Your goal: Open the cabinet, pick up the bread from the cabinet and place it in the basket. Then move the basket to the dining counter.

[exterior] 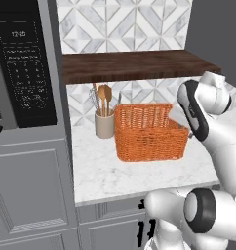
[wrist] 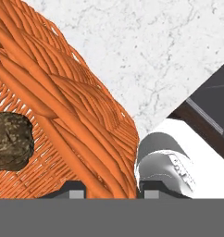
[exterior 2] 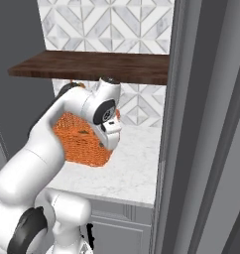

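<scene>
Orange wicker rim fills the hand view: the hand (wrist: 109,192) is clenched on the basket (exterior: 148,132) wall, fingers astride it, likely for the carry to the dining counter. Bread (wrist: 9,141) (lumpy, dark brown-olive) lies inside at 9 o'clock. Basket rests on the marble worktop (exterior: 105,171), below the cabinet shelf (exterior: 134,64).

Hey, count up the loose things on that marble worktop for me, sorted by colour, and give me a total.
Orange: 1, the basket
Dark brown: 1, the bread, lying inside the basket
Beige: 1, the utensil crock holding wooden spoons
Total: 3
</scene>
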